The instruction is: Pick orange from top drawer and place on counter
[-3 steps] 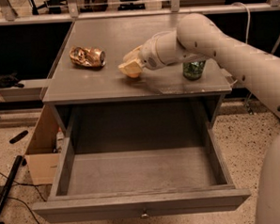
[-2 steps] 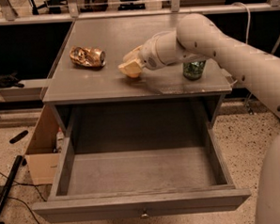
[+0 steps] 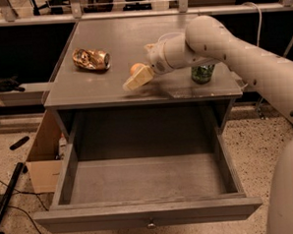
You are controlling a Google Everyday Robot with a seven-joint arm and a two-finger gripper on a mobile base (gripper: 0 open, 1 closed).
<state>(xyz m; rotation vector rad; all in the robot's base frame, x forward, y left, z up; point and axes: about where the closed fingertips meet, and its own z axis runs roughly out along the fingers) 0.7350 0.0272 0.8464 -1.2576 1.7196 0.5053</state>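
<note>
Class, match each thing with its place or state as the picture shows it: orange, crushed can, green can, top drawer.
Things:
1. orange
2. crushed can
3. green can
4. top drawer

Places or states:
A. pulled open
B. partly hidden behind the arm
C. lying on the counter, apart from the arm
D. at the gripper, near the counter's front edge

Pairs: 1-D, 2-C, 3-B, 4-A.
</note>
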